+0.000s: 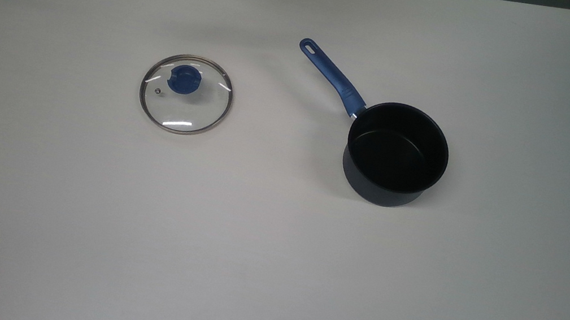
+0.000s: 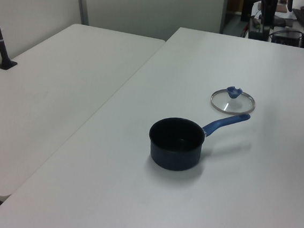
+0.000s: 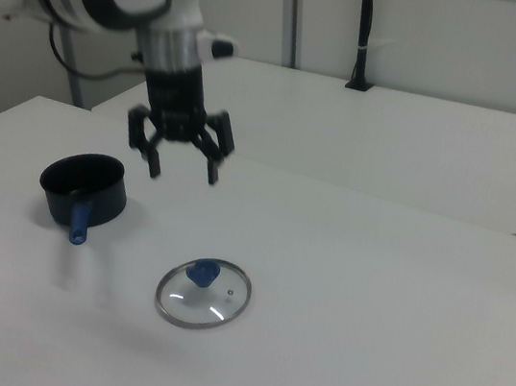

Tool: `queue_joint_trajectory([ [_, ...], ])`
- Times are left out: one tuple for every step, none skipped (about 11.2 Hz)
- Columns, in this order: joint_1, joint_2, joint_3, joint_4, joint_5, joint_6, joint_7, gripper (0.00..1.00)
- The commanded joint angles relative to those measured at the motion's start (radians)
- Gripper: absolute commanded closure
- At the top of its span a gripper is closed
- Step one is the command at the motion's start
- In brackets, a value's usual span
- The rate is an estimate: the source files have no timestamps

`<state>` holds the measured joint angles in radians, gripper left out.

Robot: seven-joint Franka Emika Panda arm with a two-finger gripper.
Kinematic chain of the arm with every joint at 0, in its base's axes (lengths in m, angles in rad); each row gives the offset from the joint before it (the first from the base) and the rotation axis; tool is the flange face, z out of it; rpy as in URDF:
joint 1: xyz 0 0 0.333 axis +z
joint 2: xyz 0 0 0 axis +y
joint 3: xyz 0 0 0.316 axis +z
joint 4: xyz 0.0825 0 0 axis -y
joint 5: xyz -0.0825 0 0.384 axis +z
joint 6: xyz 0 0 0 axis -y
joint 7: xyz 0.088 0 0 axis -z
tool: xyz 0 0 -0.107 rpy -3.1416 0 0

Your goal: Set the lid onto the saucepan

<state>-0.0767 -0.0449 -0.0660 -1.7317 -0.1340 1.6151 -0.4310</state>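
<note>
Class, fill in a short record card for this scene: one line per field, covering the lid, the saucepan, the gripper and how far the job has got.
lid: flat on the table, knob up, apart from the pan
saucepan: upright, empty, uncovered; handle points toward the top view's upper left
gripper: open, in the air above the table, holding nothing; in the right view, up and left of the lid
task status: lid not yet grasped, pan still open
</note>
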Motion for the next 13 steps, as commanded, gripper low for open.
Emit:
queue_joint_trajectory([
  [-0.017, -0.021, -0.003, -0.245, 0.031, 0.322, 0.134, 0.0],
  [-0.014, 0.002, -0.002, -0.287, 0.062, 0.423, 0.214, 0.0],
  [-0.008, 0.043, 0.003, -0.298, 0.063, 0.472, 0.241, 0.0],
  [-0.003, 0.084, 0.006, -0.298, 0.063, 0.486, 0.241, 0.0],
  [-0.003, 0.112, 0.006, -0.298, 0.063, 0.511, 0.244, 0.0],
  [-0.003, 0.155, 0.006, -0.292, 0.065, 0.563, 0.273, 0.0],
  [-0.002, 0.192, 0.011, -0.29, 0.063, 0.595, 0.335, 0.0],
  [-0.003, 0.212, 0.02, -0.292, 0.059, 0.603, 0.381, 0.0],
  [-0.003, 0.232, 0.028, -0.29, 0.06, 0.603, 0.415, 0.0],
  [-0.005, 0.249, 0.053, -0.287, 0.06, 0.603, 0.463, 0.0],
  [-0.006, 0.26, 0.067, -0.289, 0.056, 0.605, 0.474, 0.0],
  [-0.012, 0.278, 0.068, -0.287, 0.053, 0.608, 0.476, 0.0],
  [-0.012, 0.289, 0.068, -0.289, 0.031, 0.637, 0.476, 0.0],
])
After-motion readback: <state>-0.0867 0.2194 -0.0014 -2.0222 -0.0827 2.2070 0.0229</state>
